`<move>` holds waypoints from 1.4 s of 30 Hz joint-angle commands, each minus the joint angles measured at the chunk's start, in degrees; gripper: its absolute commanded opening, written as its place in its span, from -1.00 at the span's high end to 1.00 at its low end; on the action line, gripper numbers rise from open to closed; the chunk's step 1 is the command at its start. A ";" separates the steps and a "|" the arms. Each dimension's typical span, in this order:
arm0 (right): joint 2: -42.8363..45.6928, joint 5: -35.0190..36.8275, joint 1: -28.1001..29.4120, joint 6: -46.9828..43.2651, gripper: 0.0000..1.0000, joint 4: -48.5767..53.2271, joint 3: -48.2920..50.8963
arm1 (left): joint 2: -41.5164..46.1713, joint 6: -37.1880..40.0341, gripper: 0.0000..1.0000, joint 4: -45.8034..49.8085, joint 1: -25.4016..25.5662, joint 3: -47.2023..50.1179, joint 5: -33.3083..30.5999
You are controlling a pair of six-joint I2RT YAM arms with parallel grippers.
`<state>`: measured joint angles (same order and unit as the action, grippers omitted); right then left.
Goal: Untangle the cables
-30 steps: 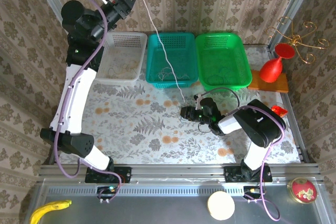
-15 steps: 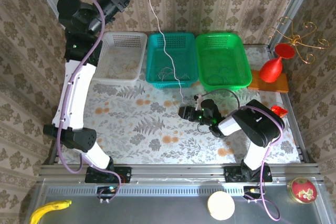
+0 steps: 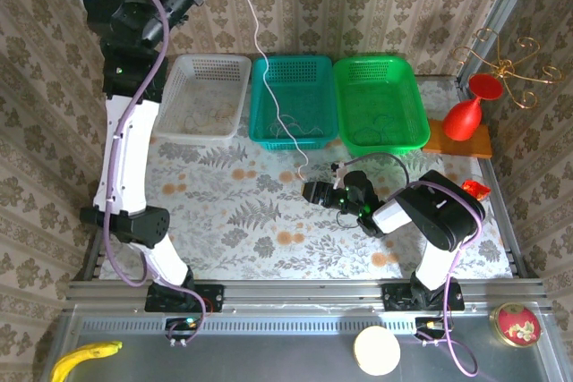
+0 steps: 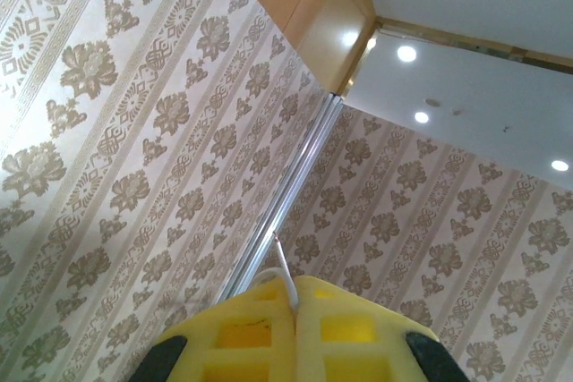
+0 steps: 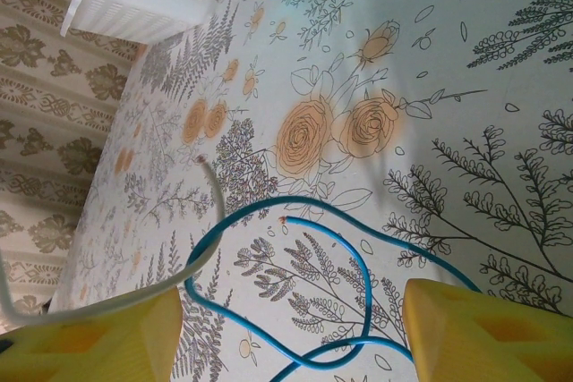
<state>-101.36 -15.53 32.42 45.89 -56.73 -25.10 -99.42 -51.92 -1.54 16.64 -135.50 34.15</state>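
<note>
Up high by the wall, the left gripper (image 4: 294, 285) has its yellow fingers (image 4: 242, 328) pressed together on a thin white cable (image 3: 259, 38). From there the cable hangs down and passes above the teal basket (image 3: 269, 142). Its free end lies on the flowered table (image 5: 466, 87), just beside the right gripper (image 5: 291, 319). That gripper sits low over the table with its fingers well apart, and a blue cable (image 5: 269, 206) loops between them. The white cable seems to rest on one finger, though at the edge of the view this is hard to judge.
</note>
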 commanded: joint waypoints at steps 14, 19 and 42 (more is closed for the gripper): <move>-1.18 4.89 -0.08 1.15 -0.38 11.72 3.91 | -6.51 -8.11 1.00 -4.34 -6.02 -12.83 -1.98; -0.87 4.72 -0.08 1.14 -0.31 12.39 3.78 | -7.50 -9.68 1.00 -5.48 -7.04 -12.80 -1.99; 18.22 13.12 -1.86 -6.58 1.00 35.76 5.31 | -6.67 -12.93 1.00 -6.68 -12.61 -12.81 -1.03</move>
<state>-85.91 -6.72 31.42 41.63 -30.92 -19.75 -107.26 -63.48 -5.74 4.49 -146.78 32.36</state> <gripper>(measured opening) 0.081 0.059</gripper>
